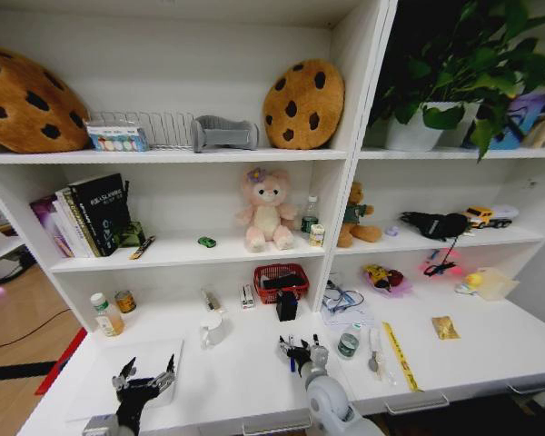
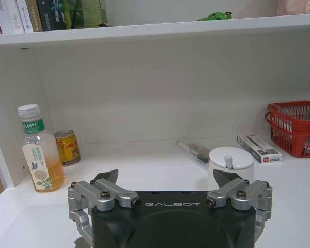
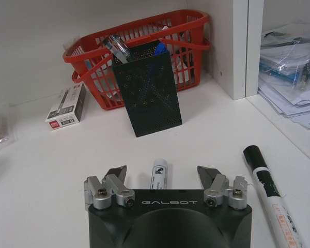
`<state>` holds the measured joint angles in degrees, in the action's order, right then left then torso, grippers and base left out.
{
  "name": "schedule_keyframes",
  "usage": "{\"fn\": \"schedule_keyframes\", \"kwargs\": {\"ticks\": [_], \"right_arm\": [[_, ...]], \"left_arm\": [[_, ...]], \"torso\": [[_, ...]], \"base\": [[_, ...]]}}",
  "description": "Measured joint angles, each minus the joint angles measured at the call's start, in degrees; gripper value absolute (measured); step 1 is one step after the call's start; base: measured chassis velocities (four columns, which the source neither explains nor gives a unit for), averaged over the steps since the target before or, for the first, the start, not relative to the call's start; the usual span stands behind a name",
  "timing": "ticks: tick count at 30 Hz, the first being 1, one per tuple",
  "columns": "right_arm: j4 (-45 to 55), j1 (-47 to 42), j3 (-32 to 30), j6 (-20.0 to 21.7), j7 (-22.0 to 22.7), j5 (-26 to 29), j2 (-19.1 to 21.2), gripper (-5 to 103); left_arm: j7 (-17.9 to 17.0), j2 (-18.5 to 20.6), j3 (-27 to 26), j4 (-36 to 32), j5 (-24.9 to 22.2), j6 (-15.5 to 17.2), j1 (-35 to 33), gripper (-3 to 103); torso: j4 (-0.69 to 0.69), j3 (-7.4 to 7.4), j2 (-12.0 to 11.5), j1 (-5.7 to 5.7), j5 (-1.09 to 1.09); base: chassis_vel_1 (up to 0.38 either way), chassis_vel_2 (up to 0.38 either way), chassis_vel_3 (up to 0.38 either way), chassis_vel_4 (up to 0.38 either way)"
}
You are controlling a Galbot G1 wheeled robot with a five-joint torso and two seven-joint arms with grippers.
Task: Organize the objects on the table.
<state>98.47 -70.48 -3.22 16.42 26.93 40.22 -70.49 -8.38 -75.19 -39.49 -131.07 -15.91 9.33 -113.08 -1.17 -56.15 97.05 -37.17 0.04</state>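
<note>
Both grippers, the left gripper [image 2: 170,188] and the right gripper [image 3: 167,178], share one build: a matte black housing lettered GALBOT in pale print, silver metal finger links fastened with dark screws, and black wedge-shaped fingertips [image 3: 117,172].

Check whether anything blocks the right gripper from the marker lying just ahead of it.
Nothing visible does. The right gripper hangs open over the white marker, which lies on bare table between its fingers; the black mesh pen holder stands farther on.

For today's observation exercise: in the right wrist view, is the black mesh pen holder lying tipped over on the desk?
No. The black mesh pen holder stands upright before the red basket, pens inside.
</note>
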Motion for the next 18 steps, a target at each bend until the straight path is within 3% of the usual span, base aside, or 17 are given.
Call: {"fn": "schedule_keyframes", "kwargs": {"ticks": [6,8,14,15,17,18], "right_arm": [[-0.8,1.6,0.8,0.6,0.6,1.5,0.7,64],[-0.7,2.2,1.8,1.2,1.1,2.9,1.6,47],[-0.5,2.4,3.1,1.8,1.6,3.6,2.3,37],[-0.5,2.5,3.5,2.0,1.7,3.8,2.6,26],[-0.6,2.5,3.8,2.0,1.8,3.8,2.6,26],[-0.7,2.6,4.0,1.9,1.7,3.5,2.9,15]], "left_arm": [[0.0,0.0,0.6,0.3,0.1,0.0,0.2,100],[0.0,0.0,0.8,0.4,0.4,-0.1,0.4,100],[0.0,0.0,0.9,0.4,0.5,-0.2,0.6,100],[0.0,0.1,0.9,0.5,0.5,-0.2,0.6,100],[0.0,0.1,0.9,0.6,0.5,-0.2,0.7,100],[0.0,0.0,1.0,0.6,0.5,-0.3,0.7,100]], "torso": [[0.00,0.00,0.0,-0.01,0.00],[0.00,0.00,0.0,0.00,0.00],[0.00,0.01,0.0,0.00,0.00],[0.00,0.01,0.0,0.00,-0.01],[0.00,0.01,0.0,0.00,0.00],[0.01,0.01,0.0,0.00,0.00]], "base": [[0.000,0.000,0.000,0.000],[0.000,0.000,0.000,0.000],[0.000,0.000,0.000,0.000],[0.000,0.000,0.000,0.000],[0.000,0.000,0.000,0.000],[0.000,0.000,0.000,0.000]]}}
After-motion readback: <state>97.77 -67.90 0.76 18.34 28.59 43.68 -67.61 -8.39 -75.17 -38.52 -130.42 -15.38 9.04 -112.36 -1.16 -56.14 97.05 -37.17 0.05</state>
